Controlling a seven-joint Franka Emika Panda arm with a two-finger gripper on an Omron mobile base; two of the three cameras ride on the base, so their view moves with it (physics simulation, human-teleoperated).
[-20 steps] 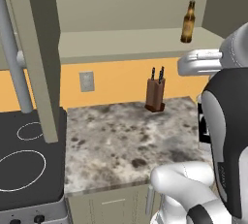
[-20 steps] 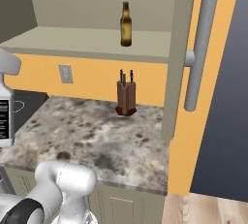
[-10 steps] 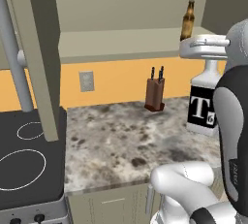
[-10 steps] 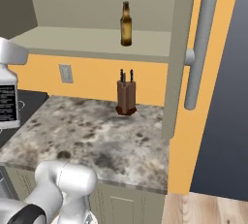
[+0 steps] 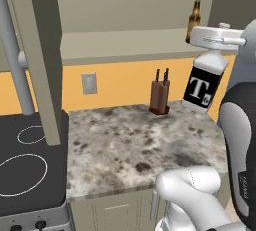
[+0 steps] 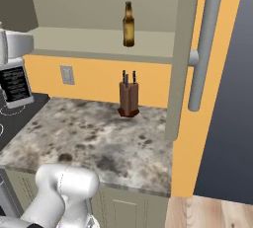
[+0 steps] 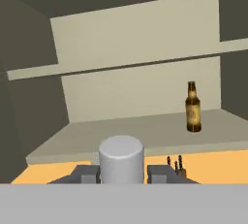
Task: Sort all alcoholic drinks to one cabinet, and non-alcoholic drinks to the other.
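Brown beer bottle (image 5: 193,21) upright inside open cabinet (image 5: 125,45).

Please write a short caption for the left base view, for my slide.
The gripper holds the square "T" bottle by its neck, lifted near the open cabinet shelf where the brown beer bottle stands.

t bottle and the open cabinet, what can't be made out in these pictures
- T bottle: right base view cuts it at the left edge; hand view shows just its cap.
- End effector: finger pads on the neck hidden by its white body, left base view.
- Beer bottle: label too small to read.
- Cabinet: upper shelf's top out of sight.
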